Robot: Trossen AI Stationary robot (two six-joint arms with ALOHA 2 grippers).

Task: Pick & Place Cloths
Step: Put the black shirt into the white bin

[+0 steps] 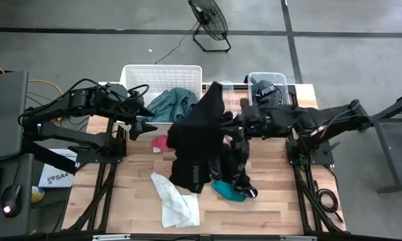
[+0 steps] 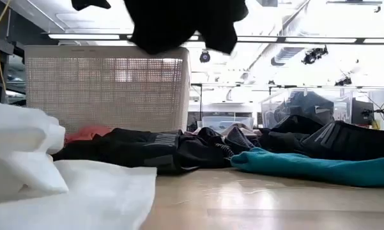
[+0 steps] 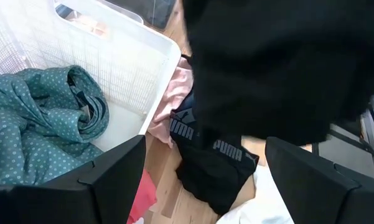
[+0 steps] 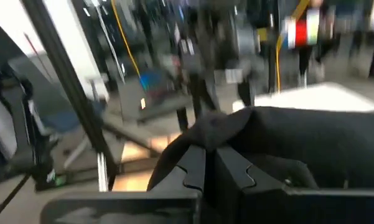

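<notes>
Hanging black cloth blocks basket.

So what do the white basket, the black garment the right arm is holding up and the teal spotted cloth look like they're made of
White basket: looks like rigid moulded plastic, matte, going by its fine lattice walls and smooth rim.
Black garment: soft knit fabric, probably sportswear; it drapes limply from the right gripper.
Teal spotted cloth: thin woven fabric, likely cotton or similar, crumpled into soft folds inside the basket.
</notes>
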